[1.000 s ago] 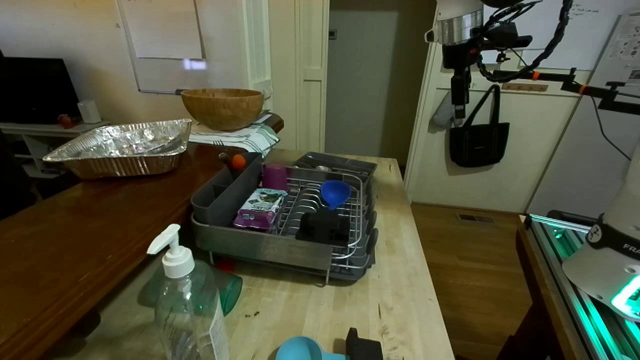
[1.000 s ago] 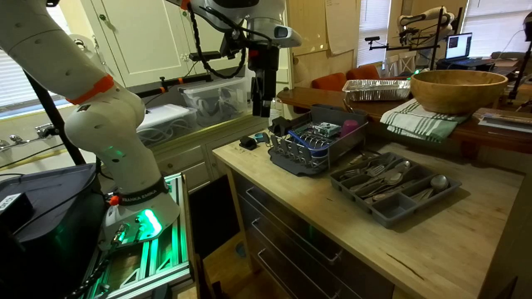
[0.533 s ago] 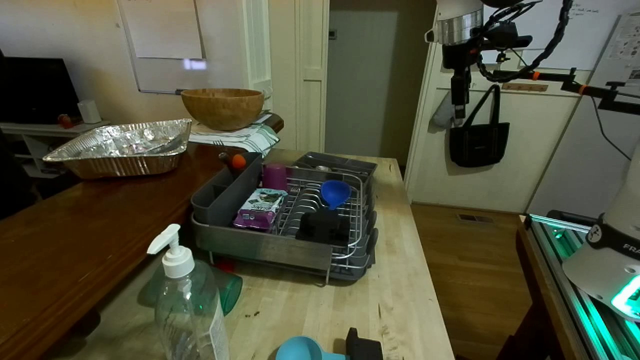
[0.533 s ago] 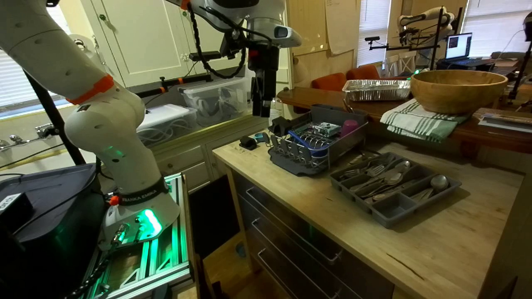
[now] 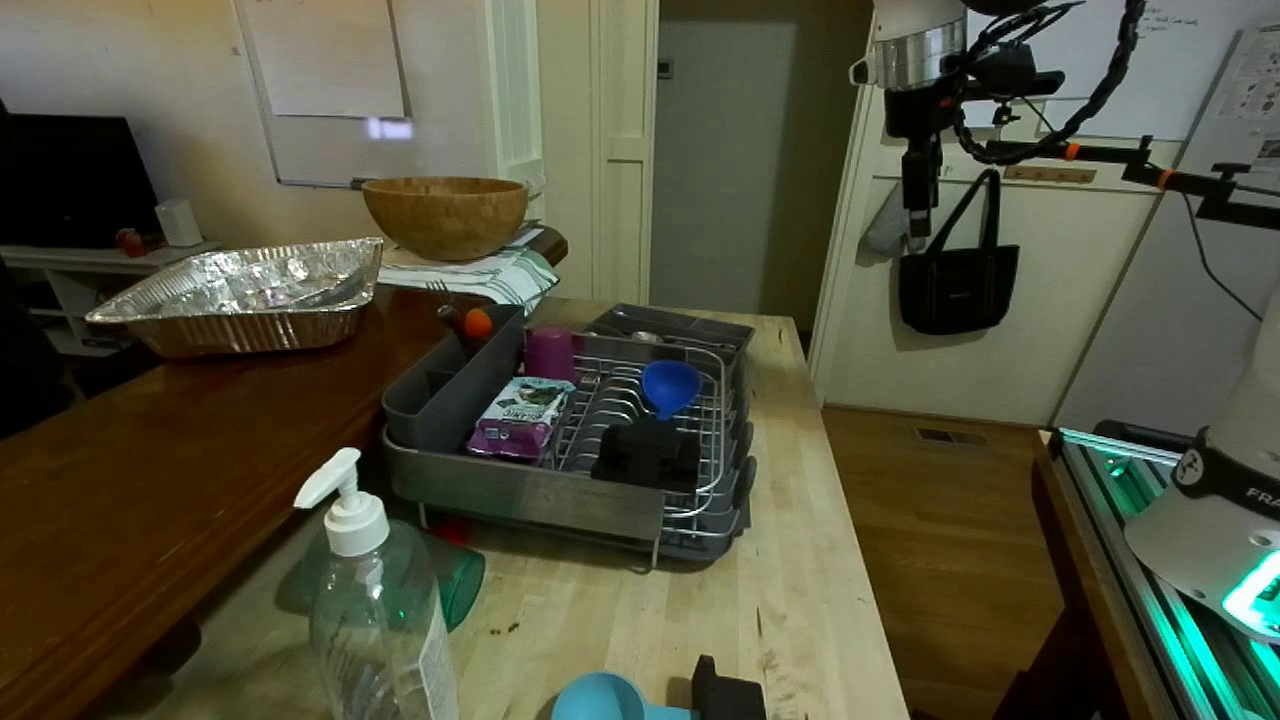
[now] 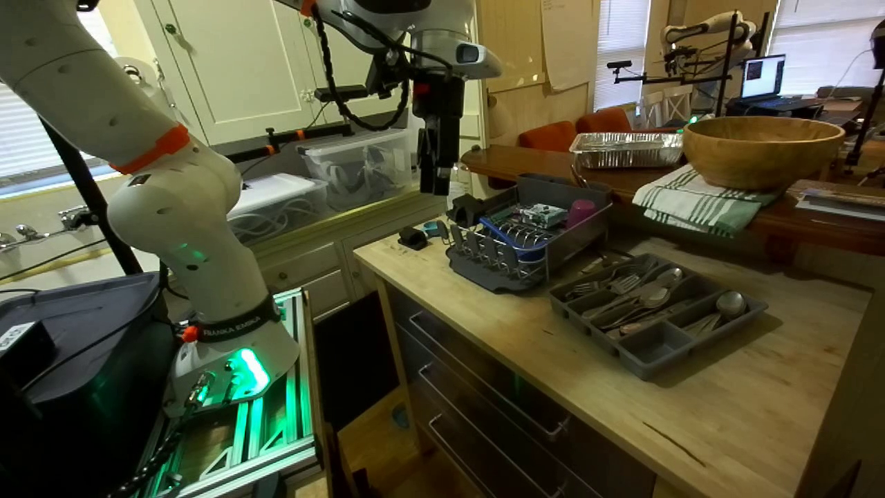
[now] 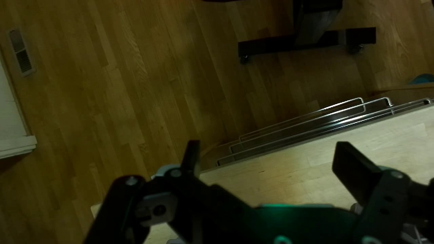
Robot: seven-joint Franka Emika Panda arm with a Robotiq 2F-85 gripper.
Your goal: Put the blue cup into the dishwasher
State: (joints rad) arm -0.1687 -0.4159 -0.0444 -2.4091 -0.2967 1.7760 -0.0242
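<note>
Cutlery of bright metal (image 6: 654,298) lies in the compartments of a long grey plastic tray (image 6: 655,340), just beside the rectangular dark-grey and silver wire dish rack (image 5: 530,500). Inside the rack, in an exterior view, a purple plastic cup (image 5: 549,353) sits far left, a purple-and-white printed packet (image 5: 522,415) nearer; a bright-blue round-bowled thing (image 5: 671,384) and a black blocky piece (image 5: 645,455) rest on the right. A dark-grey plastic caddy (image 5: 482,382) along the left side holds something orange-ended (image 5: 478,322). A dark green plastic tumbler (image 5: 460,582) lies on its side on the pale wooden counter (image 5: 780,560), near and left of the rack, partly behind a clear bottle with a white pump (image 5: 365,610). A light-blue cup-like thing (image 5: 597,698) at the near edge is cut off by the frame. Farther off, to the left, are a crinkled foil tray (image 5: 270,334) and a wide brown wooden bowl (image 5: 445,225) whose contents I cannot tell. The black two-fingered gripper (image 7: 268,149) hangs high, right of the rack, its fingers well apart, with counter and brown floor (image 7: 152,101) showing between them in the wrist view.
</note>
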